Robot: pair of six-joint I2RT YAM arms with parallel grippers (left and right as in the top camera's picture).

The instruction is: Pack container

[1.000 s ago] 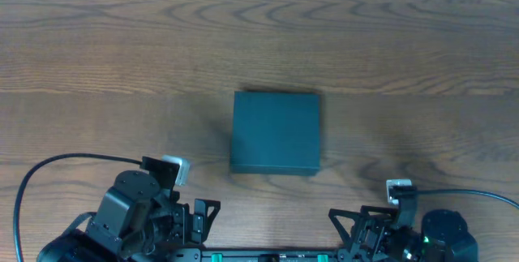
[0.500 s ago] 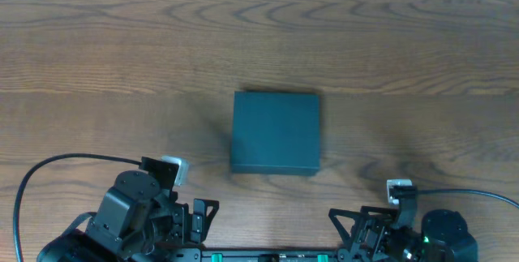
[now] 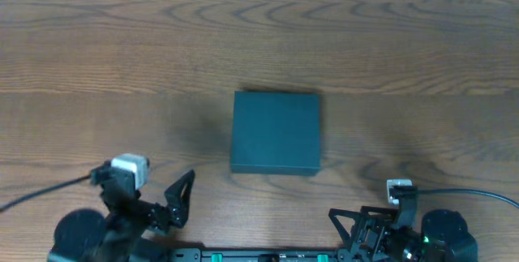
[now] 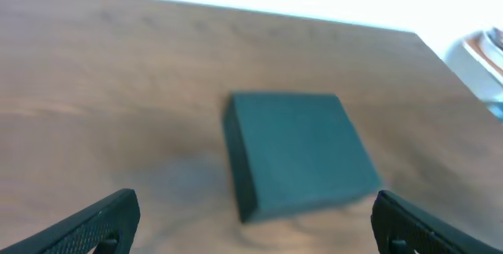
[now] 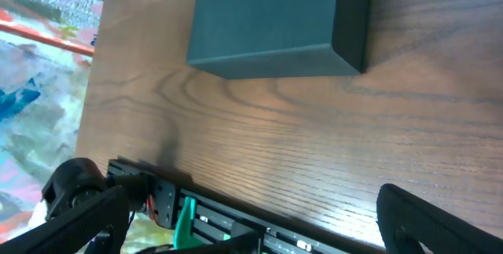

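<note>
The container (image 3: pixel 276 132) is a dark teal-black matte box, lid shut, lying flat at the middle of the wooden table. It shows blurred in the left wrist view (image 4: pixel 295 152) and sharp in the right wrist view (image 5: pixel 279 20). My left gripper (image 3: pixel 166 205) is open and empty, near the front edge, to the left of and nearer than the box; its fingers (image 4: pixel 251 222) frame the box from a distance. My right gripper (image 3: pixel 357 229) is open and empty at the front right, its fingers (image 5: pixel 251 222) spread above the table's front edge. No snack packets are in view.
The wooden table (image 3: pixel 259 43) spans the view. A black rail with green parts (image 5: pixel 236 222) runs along the front edge. Cables trail from both arms (image 3: pixel 478 193).
My left arm has swung out from its folded pose: its wrist camera moved left and the open gripper now points toward the box. The right arm and the box have not moved.
</note>
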